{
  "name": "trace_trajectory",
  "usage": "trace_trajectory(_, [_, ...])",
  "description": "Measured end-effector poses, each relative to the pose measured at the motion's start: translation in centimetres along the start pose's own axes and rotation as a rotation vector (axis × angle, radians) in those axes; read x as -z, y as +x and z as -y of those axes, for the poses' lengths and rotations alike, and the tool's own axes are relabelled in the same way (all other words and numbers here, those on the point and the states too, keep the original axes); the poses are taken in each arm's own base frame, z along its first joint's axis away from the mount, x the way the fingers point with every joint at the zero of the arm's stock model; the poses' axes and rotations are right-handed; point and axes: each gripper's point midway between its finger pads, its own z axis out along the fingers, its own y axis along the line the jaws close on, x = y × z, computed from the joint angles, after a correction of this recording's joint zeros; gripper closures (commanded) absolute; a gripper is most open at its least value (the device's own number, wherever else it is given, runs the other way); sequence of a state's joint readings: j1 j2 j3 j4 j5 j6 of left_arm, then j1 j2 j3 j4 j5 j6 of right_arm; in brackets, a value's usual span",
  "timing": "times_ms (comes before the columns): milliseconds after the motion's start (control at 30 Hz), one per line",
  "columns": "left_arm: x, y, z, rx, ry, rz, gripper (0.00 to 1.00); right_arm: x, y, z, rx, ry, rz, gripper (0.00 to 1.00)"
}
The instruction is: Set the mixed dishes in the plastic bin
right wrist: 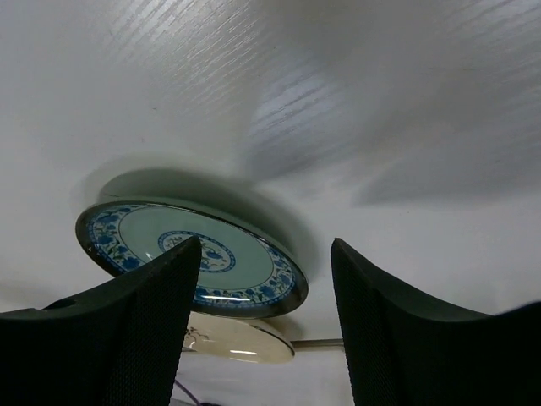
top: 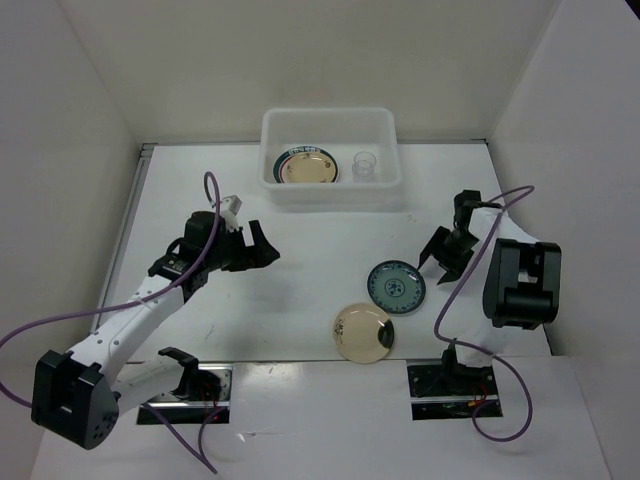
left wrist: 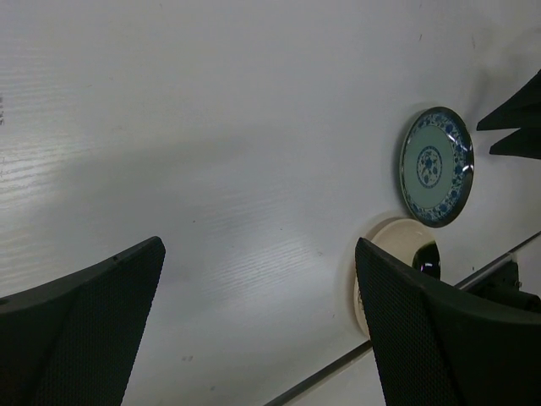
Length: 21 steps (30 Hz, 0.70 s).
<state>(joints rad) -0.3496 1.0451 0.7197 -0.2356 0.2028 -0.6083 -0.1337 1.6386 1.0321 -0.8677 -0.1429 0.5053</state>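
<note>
The plastic bin (top: 330,190) stands at the back centre. Inside it lie a plate with a dark-green rim (top: 305,167) and a clear glass cup (top: 365,165). A teal patterned plate (top: 396,285) (right wrist: 241,258) rests on the table, and a cream plate (top: 363,332) (right wrist: 245,342) lies just in front of it. My right gripper (top: 440,265) (right wrist: 266,245) is open and low at the teal plate's right edge, one finger over the plate and the other outside its rim. My left gripper (top: 268,246) (left wrist: 258,313) hangs open over bare table on the left, holding nothing.
White walls enclose the table on the left, right and back. A purple cable loops beside each arm. In the left wrist view the teal plate (left wrist: 435,165) and cream plate (left wrist: 397,254) lie near the table's front seam.
</note>
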Motion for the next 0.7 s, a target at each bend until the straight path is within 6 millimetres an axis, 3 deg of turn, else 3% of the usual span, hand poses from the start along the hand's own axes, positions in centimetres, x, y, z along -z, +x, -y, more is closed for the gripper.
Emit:
trace_trajectory(533, [0.0, -0.2, -0.8, 0.003, -0.042, 0.015, 0.00, -2.6, 3.6, -0.6, 0.014, -0.065, -0.185, 0.41])
trace_trajectory(700, [0.0, -0.2, -0.9, 0.003, -0.048, 0.017, 0.00, -3.1, 6.0, -1.5, 0.029, -0.089, -0.246, 0.48])
